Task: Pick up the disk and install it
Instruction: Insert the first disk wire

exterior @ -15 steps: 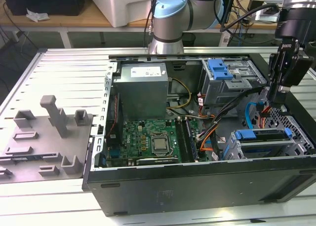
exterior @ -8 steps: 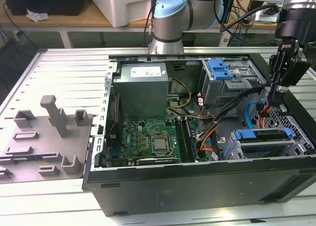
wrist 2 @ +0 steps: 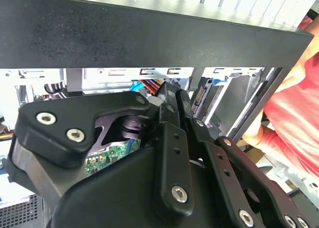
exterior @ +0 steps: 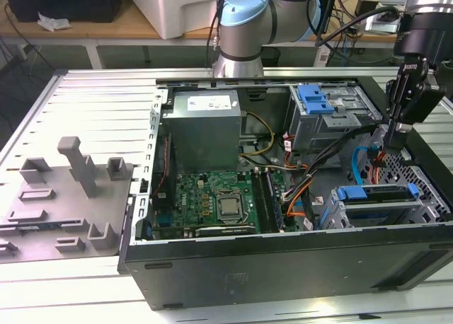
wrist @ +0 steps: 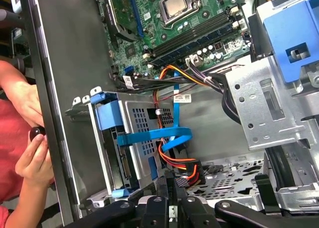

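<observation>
- Black open-sided computer tower case (exterior: 283,267) lies flat on a ribbed silver metal table (exterior: 92,105).
- Green motherboard (exterior: 212,204) at the case's 7 o'clock; grey box-shaped power supply (exterior: 205,126) at 11.
- Grey metal drive cage with blue plastic tab (exterior: 315,97) at 1 o'clock.
- Black gripper (exterior: 388,147) hangs at 3 o'clock, near a blue flat cable (exterior: 356,161).
- Silver disk in blue plastic carrier (exterior: 375,193) at 4 o'clock.
- Grey plastic fixture blocks (exterior: 78,165) on the table, at 9 o'clock of the case.
</observation>
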Controlling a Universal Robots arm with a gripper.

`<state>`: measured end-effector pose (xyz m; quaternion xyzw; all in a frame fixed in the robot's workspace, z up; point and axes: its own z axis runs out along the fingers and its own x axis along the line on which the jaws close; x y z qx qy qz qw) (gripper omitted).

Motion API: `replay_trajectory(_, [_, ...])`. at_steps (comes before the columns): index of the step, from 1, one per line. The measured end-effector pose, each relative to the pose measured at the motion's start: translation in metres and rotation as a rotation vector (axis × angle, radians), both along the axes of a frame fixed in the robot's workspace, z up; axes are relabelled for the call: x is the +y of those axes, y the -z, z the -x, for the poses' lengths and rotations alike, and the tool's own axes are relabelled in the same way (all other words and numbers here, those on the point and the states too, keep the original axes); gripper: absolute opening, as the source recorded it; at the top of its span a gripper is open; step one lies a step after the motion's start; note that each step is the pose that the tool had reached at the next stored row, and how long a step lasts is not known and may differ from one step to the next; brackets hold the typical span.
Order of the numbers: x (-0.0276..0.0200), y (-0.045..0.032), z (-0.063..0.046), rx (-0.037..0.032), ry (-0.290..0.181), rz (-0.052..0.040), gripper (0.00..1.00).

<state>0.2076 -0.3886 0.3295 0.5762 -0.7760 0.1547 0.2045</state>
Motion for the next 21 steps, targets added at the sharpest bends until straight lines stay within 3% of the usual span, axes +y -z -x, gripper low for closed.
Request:
replay_trajectory(7, [-0.0003, -0.0001, 0.007, -0.0001, 0.0, 0.0001, 0.16])
replay_trajectory(11, [-0.0034, -0.0001, 0.01, -0.0001, 0.0, 0.0001, 0.16])
replay_trajectory(15, [-0.0102, -0.0002, 0.013, -0.0008, 0.0, -0.001, 0.16])
replay_trajectory(21, [-0.0244, -0.0002, 0.014, -0.0054, -0.001, -0.0236, 0.16])
